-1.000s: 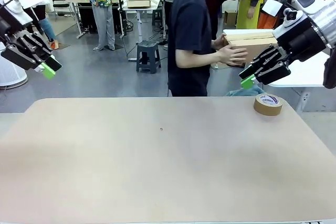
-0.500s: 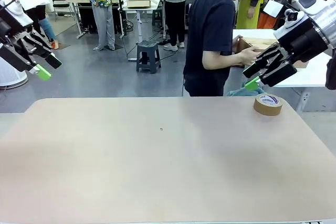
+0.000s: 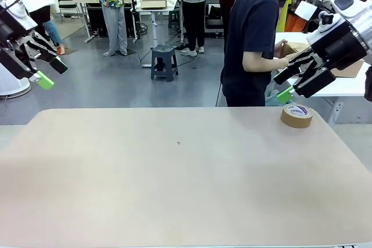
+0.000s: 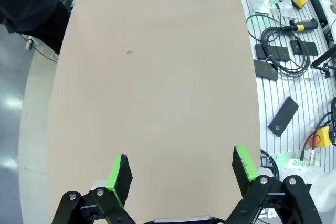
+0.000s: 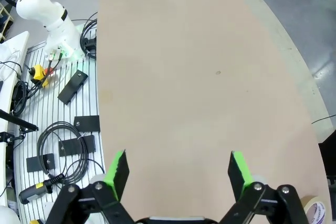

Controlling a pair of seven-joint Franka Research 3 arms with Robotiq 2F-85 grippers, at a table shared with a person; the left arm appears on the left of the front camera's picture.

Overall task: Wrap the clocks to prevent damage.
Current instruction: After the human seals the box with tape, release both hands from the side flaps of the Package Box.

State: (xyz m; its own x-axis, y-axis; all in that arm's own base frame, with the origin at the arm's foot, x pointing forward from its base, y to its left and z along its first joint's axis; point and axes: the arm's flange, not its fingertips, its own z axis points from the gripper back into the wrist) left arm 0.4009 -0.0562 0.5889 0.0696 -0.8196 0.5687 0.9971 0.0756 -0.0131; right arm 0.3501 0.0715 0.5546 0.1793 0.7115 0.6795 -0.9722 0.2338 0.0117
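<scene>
Showing grippers: both raised clear of the table, nothing between their fingers.
Left gripper (image 3: pixel 47 72): at the front view's left edge, jaws spread wide; its wrist view looks down between its own green pads (image 4: pixel 118 170) onto bare tabletop.
Right gripper (image 3: pixel 290 82): at the right of the front view, above and just behind the tape roll, released and empty; pads (image 5: pixel 117 168) well apart in its wrist view.
Table (image 3: pixel 174 190): pale tan top with rounded corners; one small dark speck near the middle.
Tape roll (image 3: pixel 296 115): brown, lying flat near the far right corner; cut off at the bottom right corner of the right wrist view (image 5: pixel 315 209).
Person (image 3: pixel 253 33): dark T-shirt, standing beyond the far edge, turned toward a side table; hands partly behind the right gripper.
Cardboard box (image 3: pixel 354 69): on the white side table, largely hidden by the right arm.
Clocks: cannot be made out; no bubble-wrapped bundle lies on the tabletop.
</scene>
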